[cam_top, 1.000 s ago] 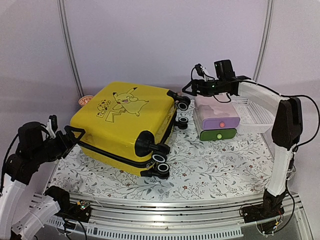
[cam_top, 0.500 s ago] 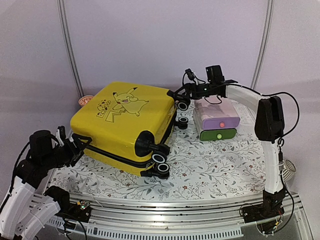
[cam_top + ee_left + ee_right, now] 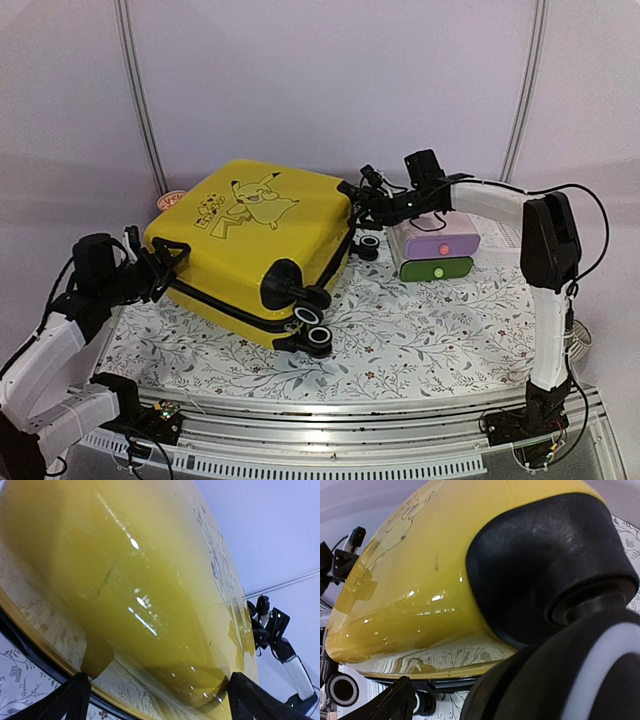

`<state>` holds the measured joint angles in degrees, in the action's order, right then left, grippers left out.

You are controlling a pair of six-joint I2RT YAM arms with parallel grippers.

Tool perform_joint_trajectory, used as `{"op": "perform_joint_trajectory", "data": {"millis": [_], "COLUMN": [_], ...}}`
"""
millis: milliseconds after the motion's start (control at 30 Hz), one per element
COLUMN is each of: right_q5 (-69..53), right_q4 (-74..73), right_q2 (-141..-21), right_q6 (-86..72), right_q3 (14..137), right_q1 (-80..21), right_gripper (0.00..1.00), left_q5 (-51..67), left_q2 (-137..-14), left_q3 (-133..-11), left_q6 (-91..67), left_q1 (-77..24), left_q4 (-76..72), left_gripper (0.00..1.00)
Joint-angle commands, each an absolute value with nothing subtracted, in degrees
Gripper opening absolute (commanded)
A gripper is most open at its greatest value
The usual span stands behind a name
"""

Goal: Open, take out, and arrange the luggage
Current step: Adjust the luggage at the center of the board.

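From above, the luggage (image 3: 250, 235) lies flat on the flowered tablecloth (image 3: 420, 320), left of centre, with its wheels toward the middle and right. My left gripper (image 3: 160, 262) sits at its left end, jaws spread. My right gripper (image 3: 368, 198) reaches the upper-right wheel, jaws likewise spread, near the pink-and-green drawer box (image 3: 437, 245).

In the left wrist view, glossy yellow shell fills the frame. My fingertips (image 3: 70, 700) stand wide apart along the bottom edge, pinching nothing.

In the right wrist view, a black wheel (image 3: 580, 670) and its housing (image 3: 545, 565) loom at right, and only one finger (image 3: 395, 702) shows, lower left.

I judge the shell stiff, slick and bulky. I would take the zipper seam (image 3: 230, 305), not the curved face.
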<state>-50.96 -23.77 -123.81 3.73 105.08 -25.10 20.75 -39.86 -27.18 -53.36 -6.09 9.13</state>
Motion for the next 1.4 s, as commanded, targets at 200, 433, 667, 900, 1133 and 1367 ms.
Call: {"op": "perform_joint_trajectory", "data": {"millis": [200, 433, 667, 900, 1133, 1367], "right_q5": [-48.23, -32.20, -13.47, -9.31, -2.20, 4.31], "right_q4": [-22.03, -16.66, -10.77, -10.29, -16.02, -17.42], "right_q2": [-105.89, -100.87, -97.41, -96.18, -101.96, -99.81], "right_q6": [5.99, -1.85, -15.04, -21.01, -20.90, -17.31], "right_q3": [87.26, 79.20, 71.71, 74.13, 81.96, 80.32], "right_q1": [-36.73, -40.54, -40.39, -34.44, -32.70, -34.87], "right_gripper": [0.97, 0.97, 0.95, 0.95, 0.95, 0.94], "left_q5": [22.33, 23.09, 29.34, 28.48, 27.51, 25.39], "left_q2": [-51.72, -53.63, -55.19, -54.99, -58.86, -54.78], "left_q3": [-33.98, -33.85, -31.42, -32.52, -32.81, -32.49], "left_q6": [-45.71, -45.35, -45.98, -45.88, -45.45, -44.14], "left_q1": [2.11, 3.34, 2.73, -1.07, -9.31, -10.71], "left_q4": [0.23, -3.70, -8.76, -8.09, -11.05, -9.02], "left_gripper": [0.98, 0.98, 0.97, 0.97, 0.96, 0.97]}}
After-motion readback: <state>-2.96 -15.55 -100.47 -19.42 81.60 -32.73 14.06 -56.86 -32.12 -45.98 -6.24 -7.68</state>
